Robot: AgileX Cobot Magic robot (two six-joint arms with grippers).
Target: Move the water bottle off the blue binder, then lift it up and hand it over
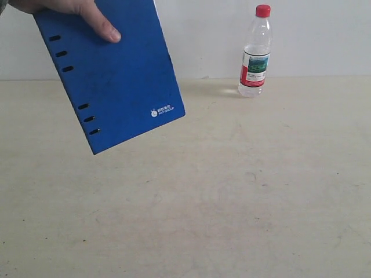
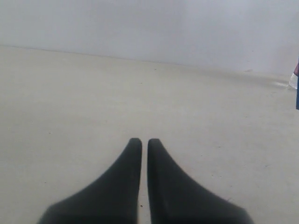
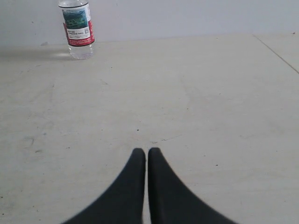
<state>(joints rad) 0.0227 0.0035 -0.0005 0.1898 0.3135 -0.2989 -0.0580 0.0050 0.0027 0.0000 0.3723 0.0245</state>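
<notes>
The water bottle (image 1: 255, 55), clear with a red cap and a red, white and green-blue label, stands upright on the table at the back right. The right wrist view shows its lower part (image 3: 78, 29). A person's hand (image 1: 75, 13) holds the blue binder (image 1: 113, 72) tilted in the air at the upper left, away from the bottle. A sliver of the binder (image 2: 297, 95) shows in the left wrist view. My left gripper (image 2: 141, 140) and right gripper (image 3: 143, 150) are both shut and empty over bare table, far from the bottle. Neither gripper appears in the exterior view.
The beige table (image 1: 220, 191) runs back to a pale wall (image 1: 324, 35). A seam line (image 3: 275, 52) crosses the table surface in the right wrist view.
</notes>
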